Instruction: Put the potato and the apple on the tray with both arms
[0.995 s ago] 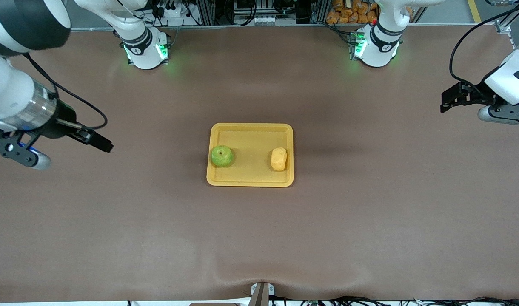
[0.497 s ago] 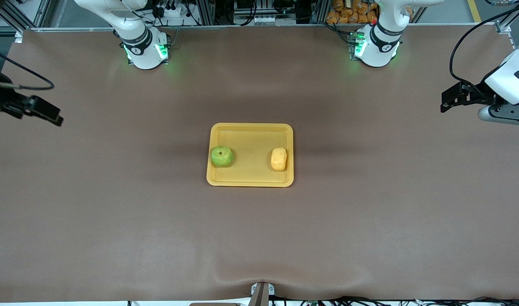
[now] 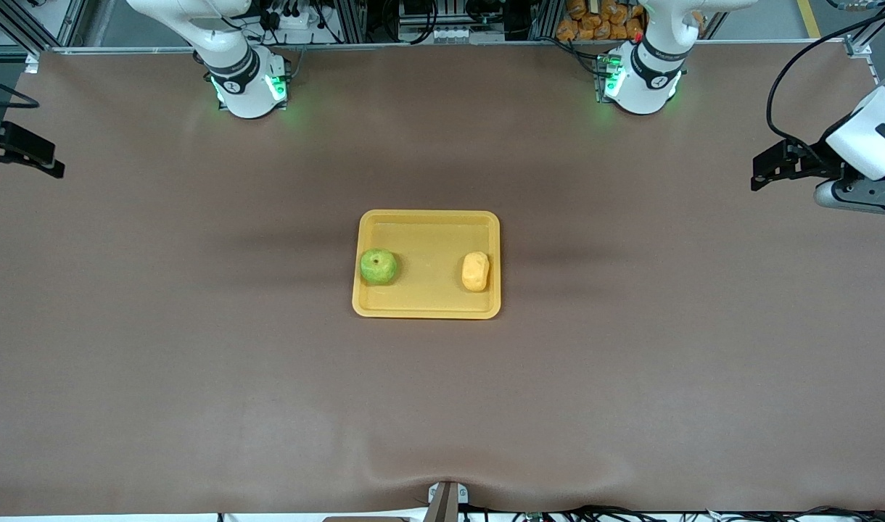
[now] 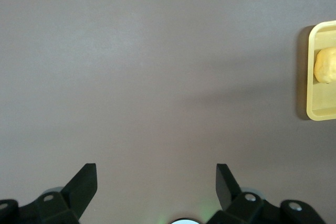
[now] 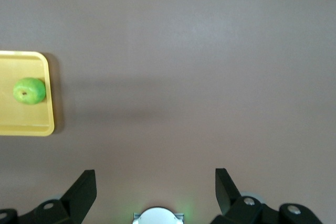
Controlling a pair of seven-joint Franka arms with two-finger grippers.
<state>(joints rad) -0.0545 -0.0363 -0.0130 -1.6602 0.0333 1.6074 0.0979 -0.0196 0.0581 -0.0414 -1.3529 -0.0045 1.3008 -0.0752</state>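
The yellow tray (image 3: pixel 428 239) lies in the middle of the brown table. On it the green apple (image 3: pixel 378 266) rests at the edge toward the right arm's end, and the yellow-orange potato (image 3: pixel 475 271) at the edge toward the left arm's end. My right gripper (image 3: pixel 40 156) hangs high over the right arm's end of the table, open and empty (image 5: pixel 155 177); its wrist view shows the apple (image 5: pixel 29 91) on the tray (image 5: pixel 21 121). My left gripper (image 3: pixel 765 168) hangs over the left arm's end, open and empty (image 4: pixel 156 174); its wrist view shows the potato (image 4: pixel 326 65) and the tray (image 4: pixel 315 111).
The two arm bases (image 3: pixel 247 83) (image 3: pixel 642 83) stand with green lights at the table's edge farthest from the front camera. A small metal bracket (image 3: pixel 446 500) sits at the nearest edge. Bare brown cloth surrounds the tray on all sides.
The right arm has pulled away from the tray toward its end of the table and now shows only at the view's edge. The left arm, apple and potato have stayed put.
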